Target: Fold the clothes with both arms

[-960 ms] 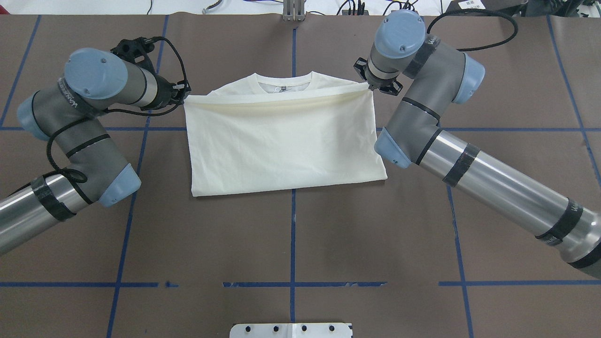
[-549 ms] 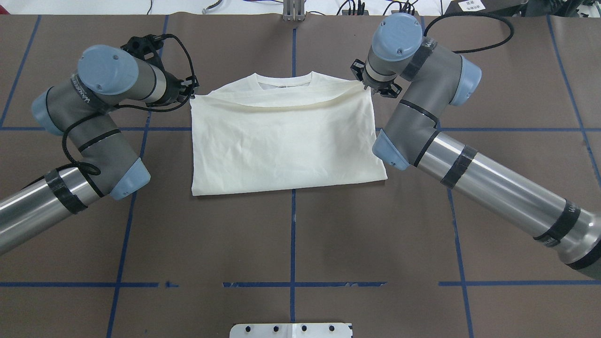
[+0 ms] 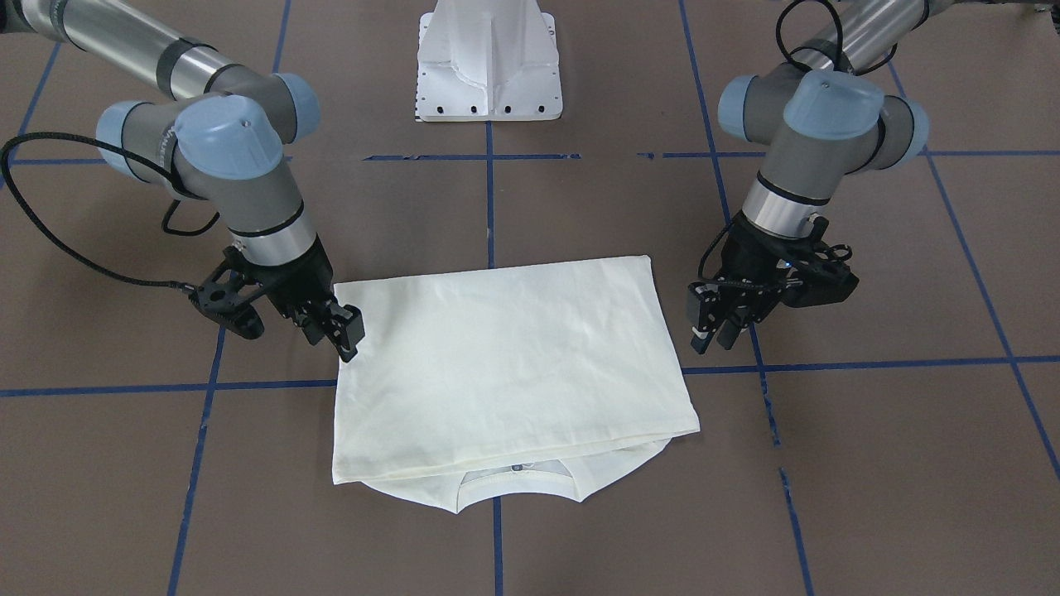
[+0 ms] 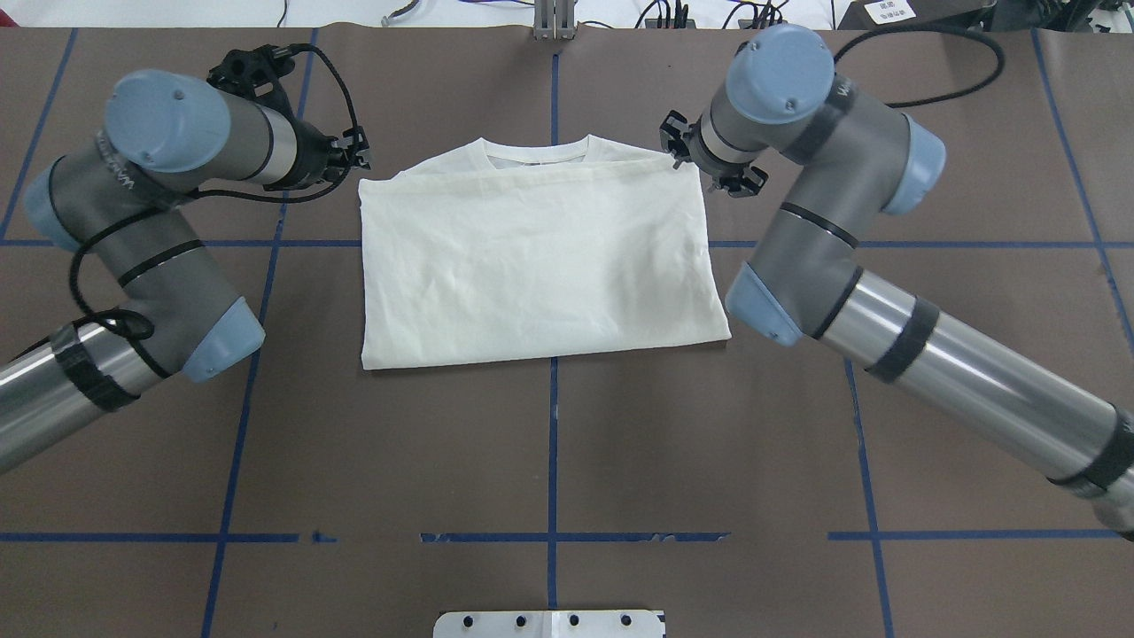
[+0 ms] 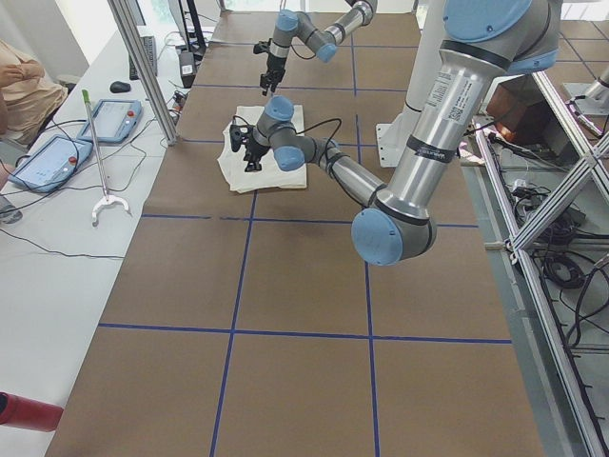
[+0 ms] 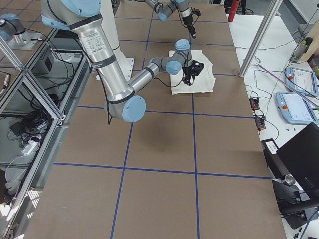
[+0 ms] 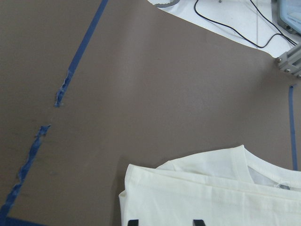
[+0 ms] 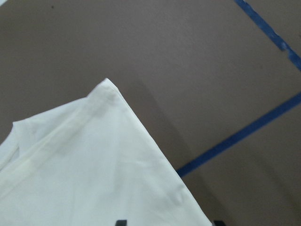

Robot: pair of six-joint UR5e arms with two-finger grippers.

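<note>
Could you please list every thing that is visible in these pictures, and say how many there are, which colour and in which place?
T-shirt: one, cream-white, folded flat at the table's middle, neck band on the side away from the robot.
table: one, brown cover, under everything.
tape lines: several, blue, a grid on the table.
pedestal: one, white, at the robot's edge of the table.
pendants: two, grey-blue, on the white bench past the table's far side.
left arm: one, grey and silver with light-blue caps, left of the T-shirt.
right arm: one, same colours, right of the T-shirt.
left claw: one, black, open, near the T-shirt's far left corner.
right claw: one, black, open, near its far right corner.
</note>
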